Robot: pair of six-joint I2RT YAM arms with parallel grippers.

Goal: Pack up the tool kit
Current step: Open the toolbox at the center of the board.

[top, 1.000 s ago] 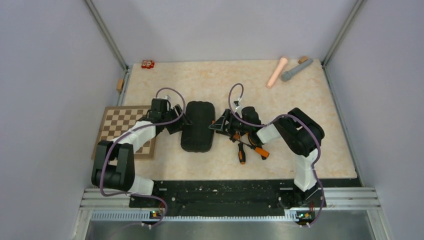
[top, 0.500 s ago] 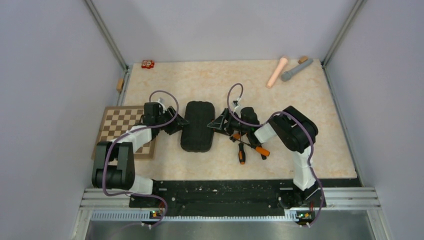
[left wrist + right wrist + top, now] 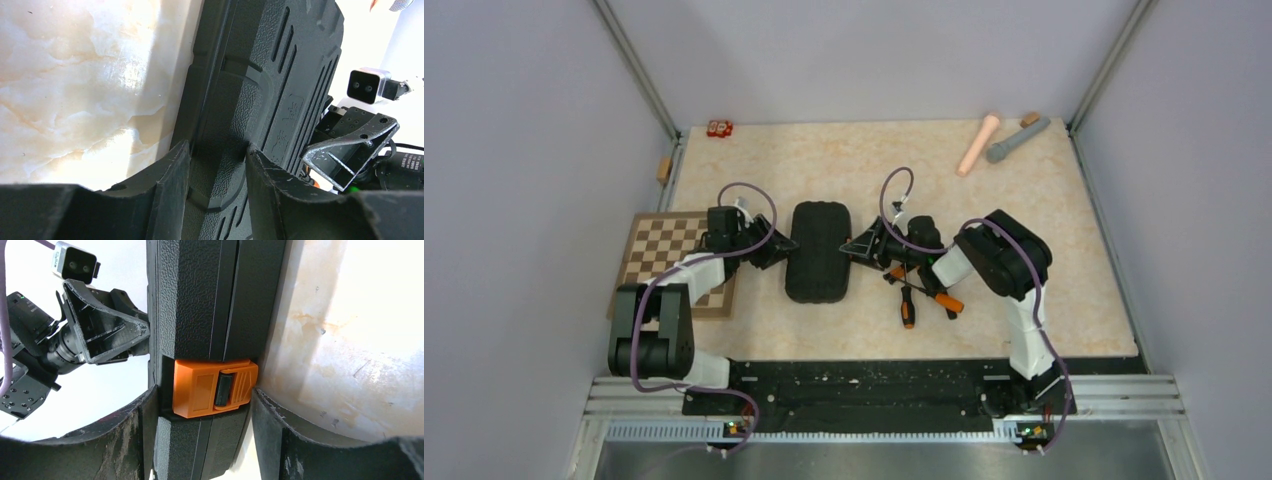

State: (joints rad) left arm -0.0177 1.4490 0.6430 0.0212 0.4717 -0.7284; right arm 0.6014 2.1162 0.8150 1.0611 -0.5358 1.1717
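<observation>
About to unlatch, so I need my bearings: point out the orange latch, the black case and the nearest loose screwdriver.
orange latch (image 3: 212, 388): right wrist view, middle of its face.
black case (image 3: 820, 250): top view, centre of the closed lid.
screwdriver (image 3: 907, 310): top view, its handle.

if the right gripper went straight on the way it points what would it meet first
The orange latch on the black case, centred ahead of the right gripper; how close is unclear.
</observation>
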